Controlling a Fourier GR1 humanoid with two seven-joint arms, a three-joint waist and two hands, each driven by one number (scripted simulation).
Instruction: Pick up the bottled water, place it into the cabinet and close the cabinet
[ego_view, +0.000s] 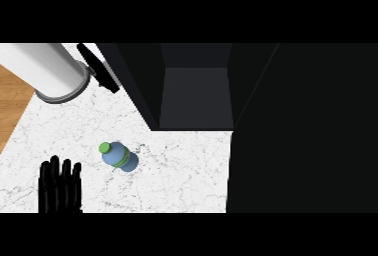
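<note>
Bottled water (118, 156) rested on the table (177, 170), not yet picked up. By my reckoning the grasp, the stowing and the shutting of the open cabinet (196, 95) were all left to do. My left hand (59, 185) was open, fingers straight up, holding nothing. The bottle sat just to its right, slightly beyond its fingertips, not touching. The other hand (100, 65) was out of view, and I couldn't tell its state.
</note>
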